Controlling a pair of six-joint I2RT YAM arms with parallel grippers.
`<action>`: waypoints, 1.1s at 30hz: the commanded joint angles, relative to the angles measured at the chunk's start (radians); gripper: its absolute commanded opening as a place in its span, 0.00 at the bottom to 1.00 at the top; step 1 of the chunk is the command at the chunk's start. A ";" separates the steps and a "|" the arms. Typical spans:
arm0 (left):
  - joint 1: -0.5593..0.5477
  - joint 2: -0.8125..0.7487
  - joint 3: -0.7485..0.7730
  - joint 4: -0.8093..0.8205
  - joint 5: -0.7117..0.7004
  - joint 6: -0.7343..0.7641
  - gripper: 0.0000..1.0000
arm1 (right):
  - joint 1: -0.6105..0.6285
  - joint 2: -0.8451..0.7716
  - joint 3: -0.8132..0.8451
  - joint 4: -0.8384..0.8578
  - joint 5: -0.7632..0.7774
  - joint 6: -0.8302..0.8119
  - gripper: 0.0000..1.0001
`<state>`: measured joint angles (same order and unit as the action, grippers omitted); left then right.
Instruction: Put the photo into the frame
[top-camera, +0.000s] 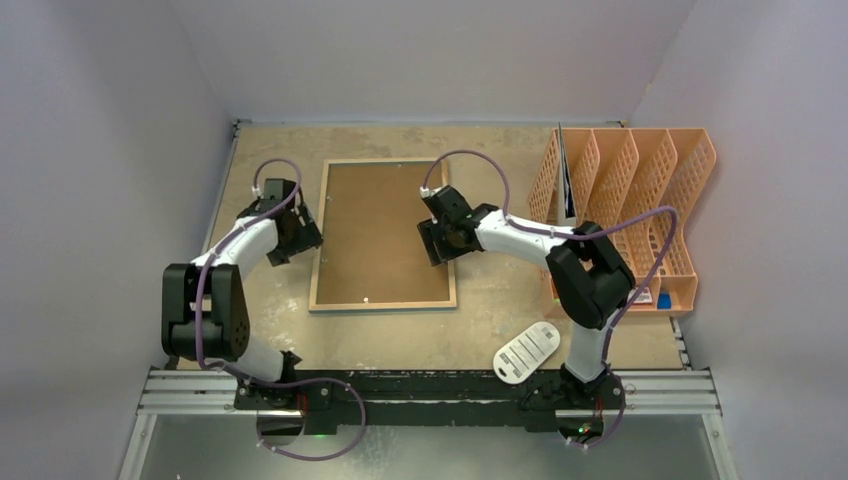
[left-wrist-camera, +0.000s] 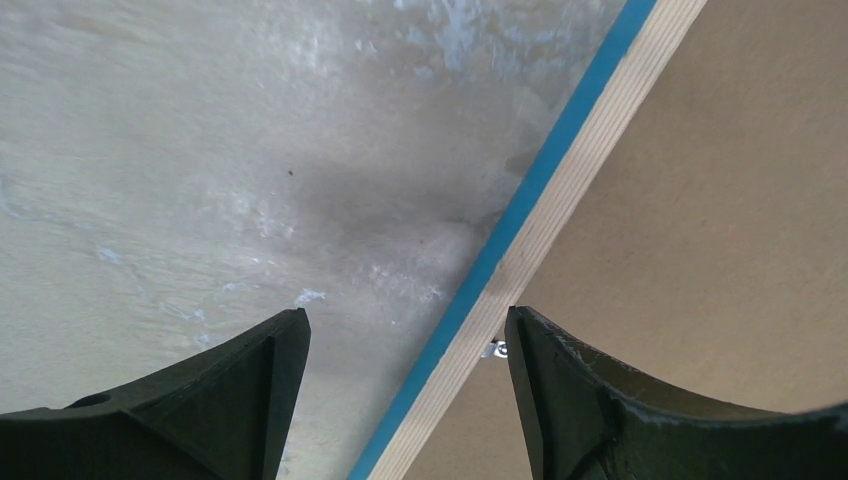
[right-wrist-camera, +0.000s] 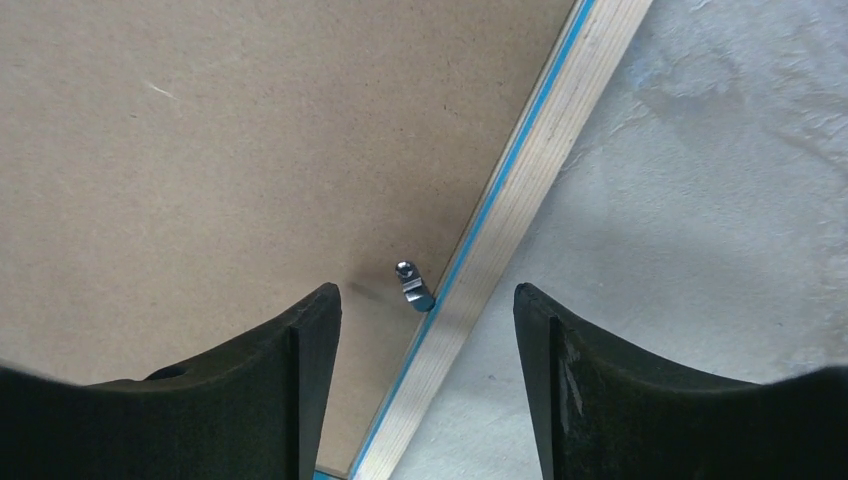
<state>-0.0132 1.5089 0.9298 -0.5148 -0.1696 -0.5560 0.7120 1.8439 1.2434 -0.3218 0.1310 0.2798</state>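
The frame lies back-up in the middle of the table, its pale wood border around a brown backing board. The left claw hangs over the frame's left edge with its jaws wide apart and nothing between them; its wrist view shows them straddling the wood strip and its blue outer edge. The right claw sits over the right edge, jaws also spread and gripping nothing, with a small metal clip on the board just inside the border, in the gap between them.

Bare table runs along both long sides of the frame, with slightly more room on the left. Further right stands an orange slotted rack, where a thin sheet is upright in a left slot — too edge-on to tell what it shows. A white oval card lies near the right arm's base. The tabletop is scuffed, pale and blotchy; plain light walls close in on three sides.
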 joint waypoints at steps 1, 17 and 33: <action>0.008 0.018 -0.036 0.055 0.099 0.002 0.75 | -0.006 0.036 0.038 -0.054 -0.023 0.027 0.67; 0.013 0.086 -0.049 0.106 0.227 0.010 0.42 | -0.044 0.039 0.038 -0.008 -0.122 -0.040 0.47; 0.012 0.128 -0.118 0.291 0.587 -0.050 0.30 | -0.034 0.039 0.026 0.019 -0.307 -0.084 0.41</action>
<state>0.0227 1.6047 0.8589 -0.3580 0.1764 -0.5529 0.6453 1.8935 1.2675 -0.3466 -0.0158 0.2035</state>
